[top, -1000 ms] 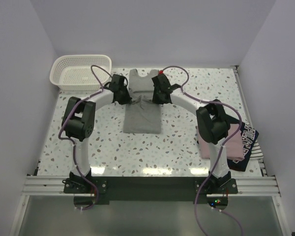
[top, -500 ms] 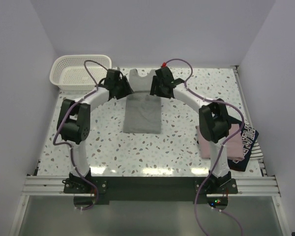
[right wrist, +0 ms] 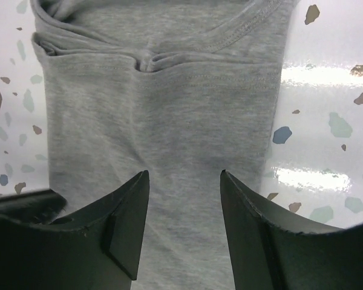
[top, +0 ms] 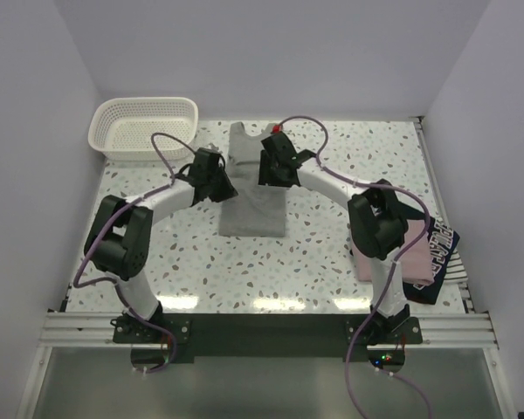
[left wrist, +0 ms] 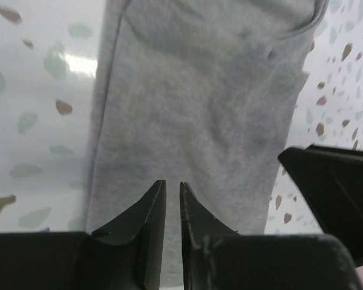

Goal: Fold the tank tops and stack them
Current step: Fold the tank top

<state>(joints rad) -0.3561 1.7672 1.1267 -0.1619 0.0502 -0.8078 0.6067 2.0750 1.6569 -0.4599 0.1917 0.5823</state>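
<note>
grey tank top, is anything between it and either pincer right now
Nothing visible stands in the way. In each wrist view the grey tank top lies flat directly below. There is only open air between the cloth and the left pincer, whose jaws are a narrow slit apart, and the right pincer, whose jaws are wide. Neither holds any cloth.

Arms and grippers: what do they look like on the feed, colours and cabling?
Both the left arm and right arm have white links with black joint housings. A purple cable loops loosely along each. The left gripper and right gripper have matte black, tapering fingers. A small red piece sits on the right wrist.
</note>
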